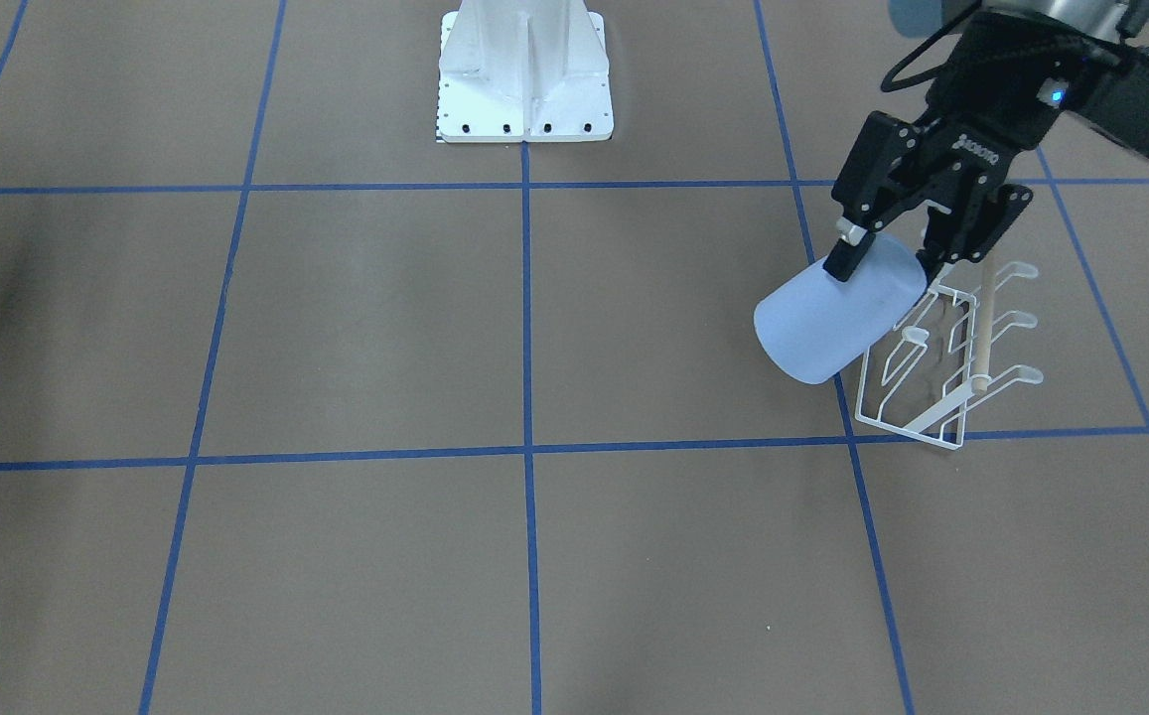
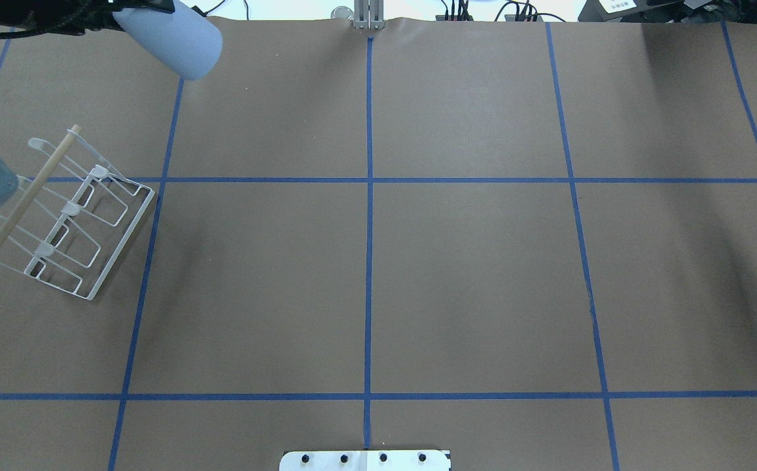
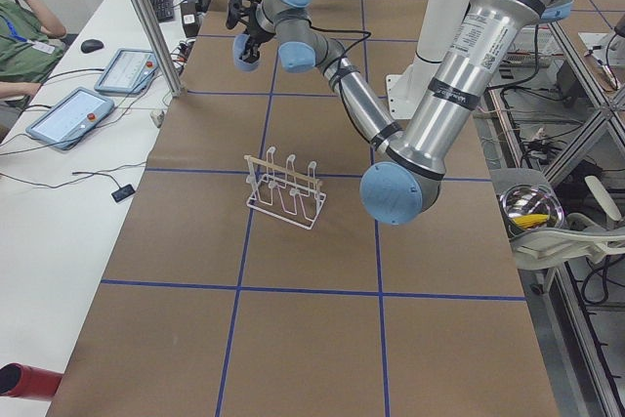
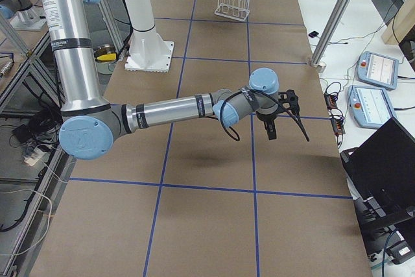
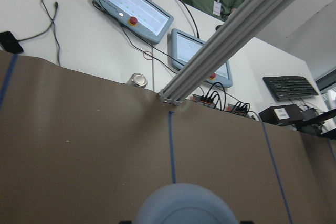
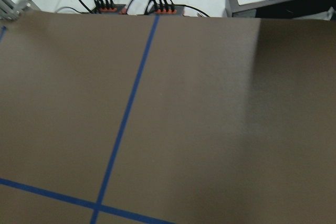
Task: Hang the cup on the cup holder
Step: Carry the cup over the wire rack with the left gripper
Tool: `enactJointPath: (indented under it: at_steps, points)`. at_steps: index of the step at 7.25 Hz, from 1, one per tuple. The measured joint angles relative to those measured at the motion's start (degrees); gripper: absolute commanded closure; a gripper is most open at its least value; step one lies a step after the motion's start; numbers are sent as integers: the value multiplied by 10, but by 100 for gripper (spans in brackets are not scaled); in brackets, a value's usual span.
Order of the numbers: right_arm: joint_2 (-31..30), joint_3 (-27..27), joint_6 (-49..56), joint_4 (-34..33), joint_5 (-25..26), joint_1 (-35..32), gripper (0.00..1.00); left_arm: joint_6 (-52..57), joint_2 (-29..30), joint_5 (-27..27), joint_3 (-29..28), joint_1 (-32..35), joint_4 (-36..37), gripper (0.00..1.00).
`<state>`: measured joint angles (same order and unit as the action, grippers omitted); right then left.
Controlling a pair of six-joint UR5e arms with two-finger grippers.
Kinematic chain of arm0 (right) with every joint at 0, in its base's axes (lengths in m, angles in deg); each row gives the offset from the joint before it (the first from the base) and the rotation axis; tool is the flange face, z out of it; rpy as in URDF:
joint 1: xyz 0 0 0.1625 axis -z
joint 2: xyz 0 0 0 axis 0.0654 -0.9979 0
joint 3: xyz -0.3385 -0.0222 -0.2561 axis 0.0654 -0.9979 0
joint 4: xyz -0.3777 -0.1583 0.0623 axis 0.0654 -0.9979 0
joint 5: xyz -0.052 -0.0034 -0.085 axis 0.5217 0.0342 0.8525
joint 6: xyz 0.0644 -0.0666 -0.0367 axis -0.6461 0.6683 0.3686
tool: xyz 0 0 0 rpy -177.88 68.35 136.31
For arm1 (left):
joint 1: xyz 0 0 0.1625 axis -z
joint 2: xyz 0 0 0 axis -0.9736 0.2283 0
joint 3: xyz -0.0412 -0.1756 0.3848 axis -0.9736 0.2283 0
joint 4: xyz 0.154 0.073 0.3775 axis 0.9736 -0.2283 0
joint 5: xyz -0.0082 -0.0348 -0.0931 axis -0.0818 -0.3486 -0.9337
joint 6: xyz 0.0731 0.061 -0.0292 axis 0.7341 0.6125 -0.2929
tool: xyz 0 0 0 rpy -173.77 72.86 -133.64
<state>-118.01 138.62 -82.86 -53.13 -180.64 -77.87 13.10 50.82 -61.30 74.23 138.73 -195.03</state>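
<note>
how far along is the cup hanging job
Done: the cup is off the table, clamped in the left gripper and tilted in the air. In hand: it hangs apart from the rack, not yet over a prong. Left: slip it onto a prong and release; all prongs are bare.

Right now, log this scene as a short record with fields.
cup: pale blue, tilted, in the air, clear of the cup holder
left gripper: shut on the cup
cup holder: standing on the table, no prong carries anything
right gripper: far from cup and cup holder; open
task state: cup not yet hung
</note>
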Motion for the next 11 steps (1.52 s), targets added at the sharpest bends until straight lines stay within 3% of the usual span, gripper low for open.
enactJointPath:
  at_steps: [2, 4, 11]
  points:
    - [1, 8, 135, -171, 31, -17, 0, 131, -28, -16, 33, 30, 116, 100]
    - [4, 19, 201, -276, 52, -26, 0, 194, -75, -22, 44, 36, 150, 100]
    - [2, 8, 203, -273, 49, -28, 0, 206, -84, -28, -6, 8, 190, 100]
